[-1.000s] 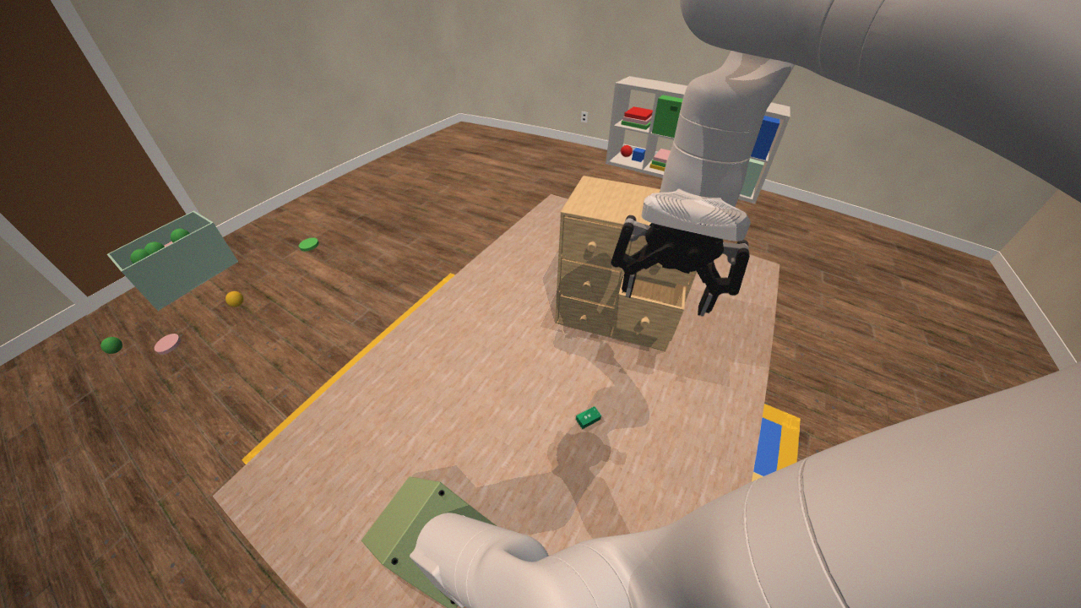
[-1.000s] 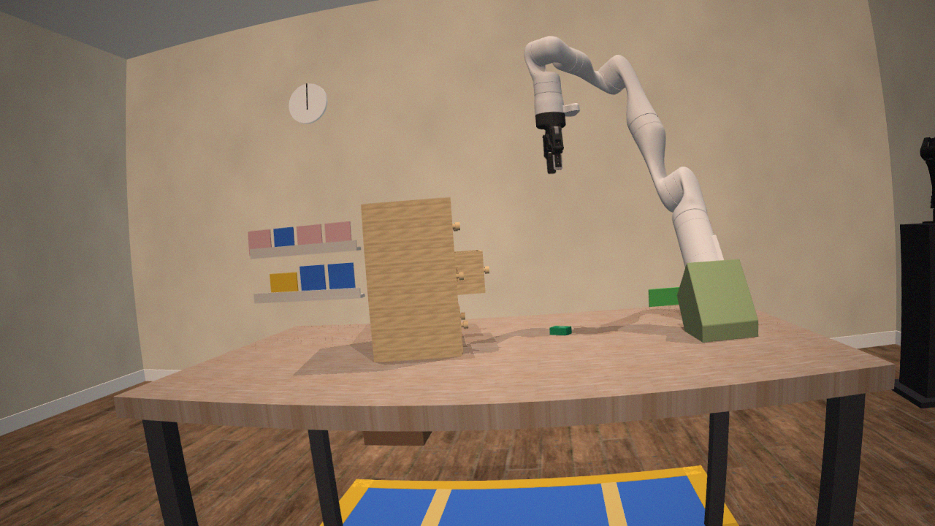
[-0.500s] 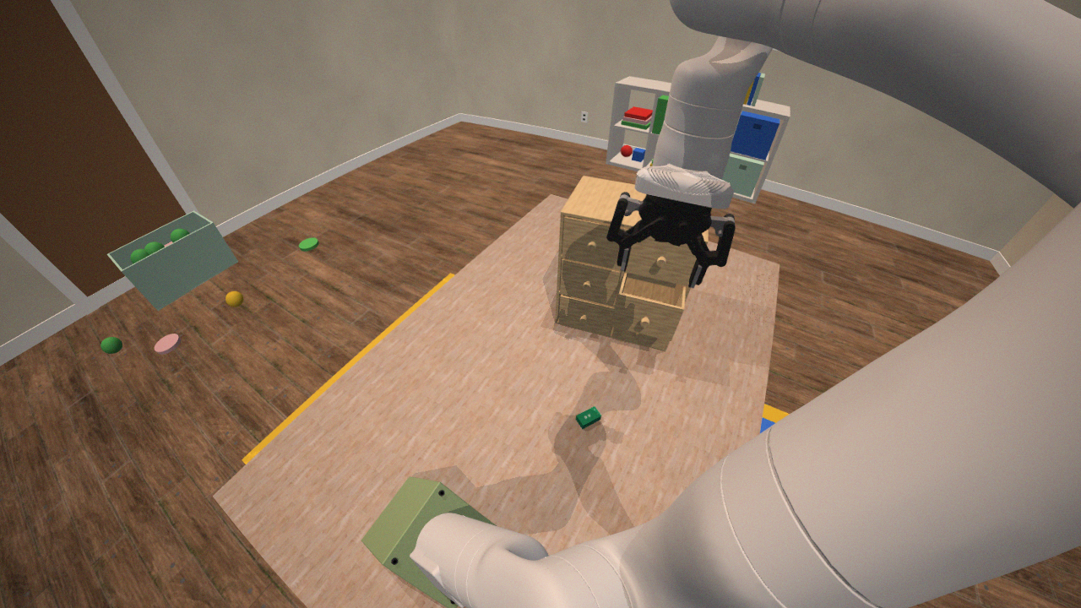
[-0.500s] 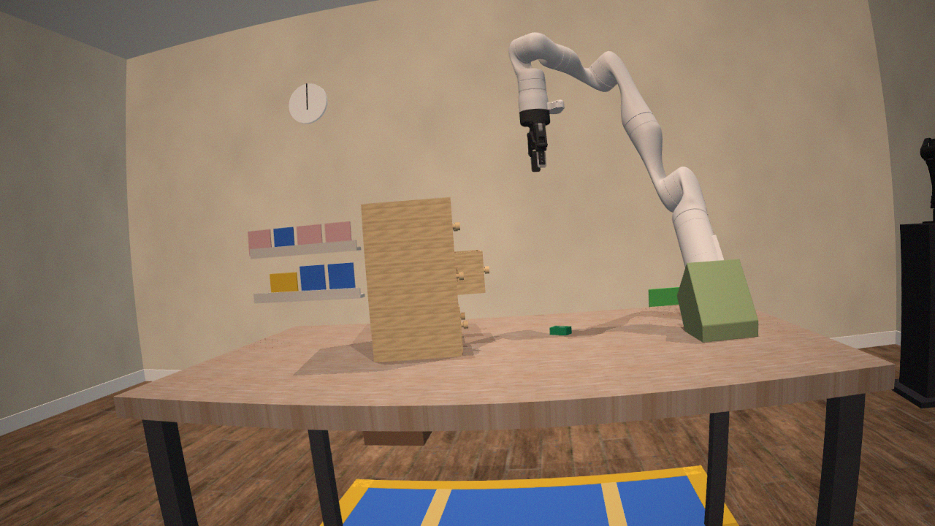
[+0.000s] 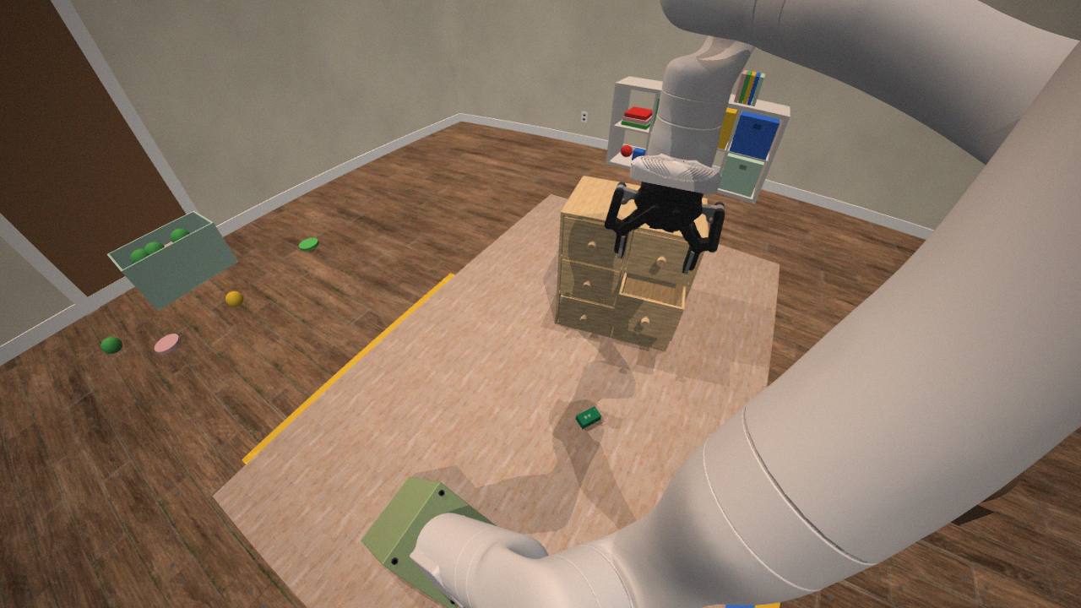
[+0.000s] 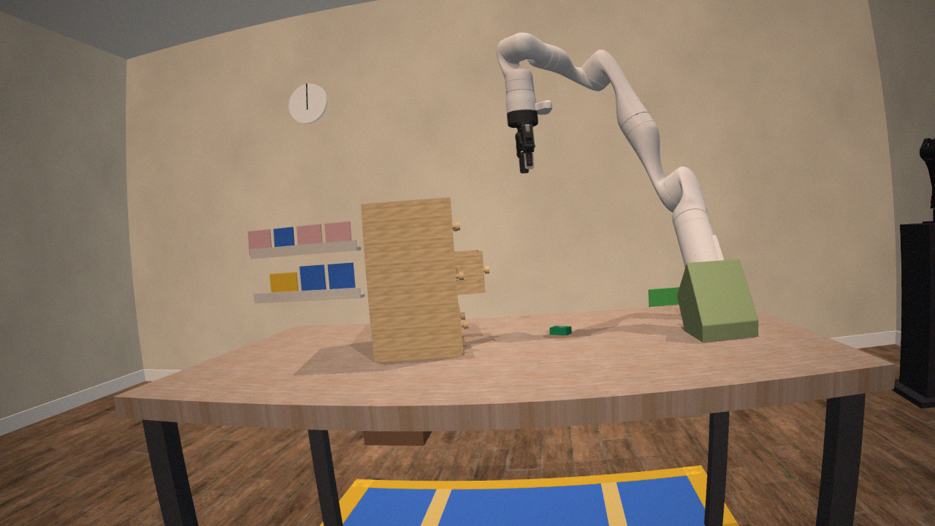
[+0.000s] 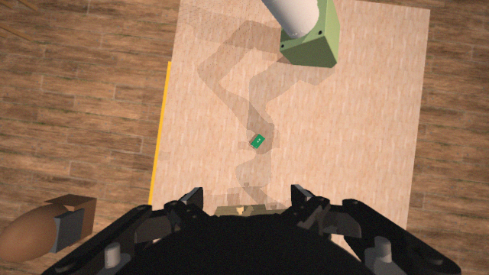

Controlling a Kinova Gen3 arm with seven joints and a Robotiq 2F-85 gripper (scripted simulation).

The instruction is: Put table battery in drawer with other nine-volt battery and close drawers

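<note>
battery: green nine-volt (image 5: pixel 588 417) (image 6: pixel 560 330) (image 7: pixel 257 141), lying on the table (image 5: pixel 483 362) (image 6: pixel 510 379) (image 7: pixel 344 126) between chest and arm base, not picked up.
claw: gripper (image 5: pixel 654 260) (image 6: pixel 525 169) (image 7: pixel 247 195) spread fully wide, nothing held, up above the chest front.
drawer: middle one in the knob-side right column of the top view (image 5: pixel 651 302) (image 6: pixel 472 272), part-way out; no battery visible inside.
chest: wooden (image 5: pixel 589 198) (image 6: pixel 411 281) (image 7: pixel 240 210), upright; other drawers look in.
step: likely checking drawers for the match.
next: confirm contents; if wrong, push this drawer in gently and try another.

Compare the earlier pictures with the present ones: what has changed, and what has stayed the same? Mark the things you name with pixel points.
The open pincer (image 5: pixel 654 261) (image 6: pixel 524 171) (image 7: pixel 247 195) has moved away from the arm's base, toward the chest (image 5: pixel 589 196) (image 6: pixel 411 281) (image 7: pixel 276 211). Nothing was taken hold of or let go. The chest, its pulled-out drawer (image 5: pixel 665 321) (image 6: pixel 470 281) (image 7: pixel 225 210) and the green battery (image 5: pixel 588 417) (image 6: pixel 560 330) (image 7: pixel 257 141) on the table stayed put.
</note>
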